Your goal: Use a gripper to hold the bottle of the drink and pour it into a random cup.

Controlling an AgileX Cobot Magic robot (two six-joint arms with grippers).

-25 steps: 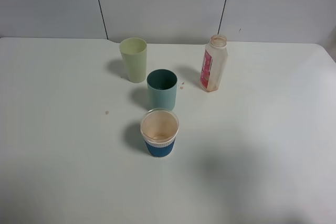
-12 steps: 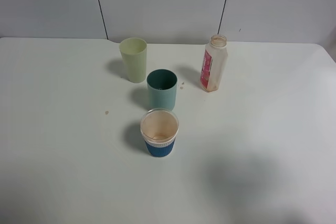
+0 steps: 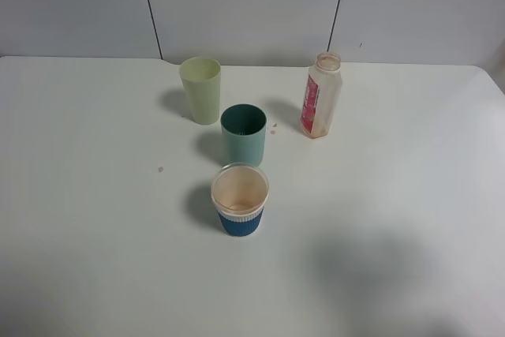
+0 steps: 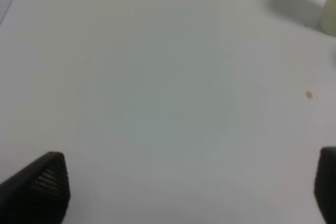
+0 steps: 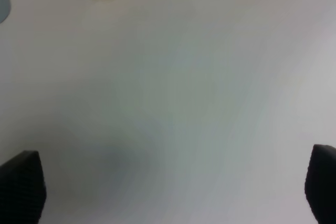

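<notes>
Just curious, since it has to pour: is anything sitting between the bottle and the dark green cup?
Nearly bare. In the high view only a couple of tiny brown specks lie on the white table between the bottle and the cup.

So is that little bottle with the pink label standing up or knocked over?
Upright. The bottle stands on its base on the table, open neck pointing up, no cap on it, apart from the cups.
</notes>
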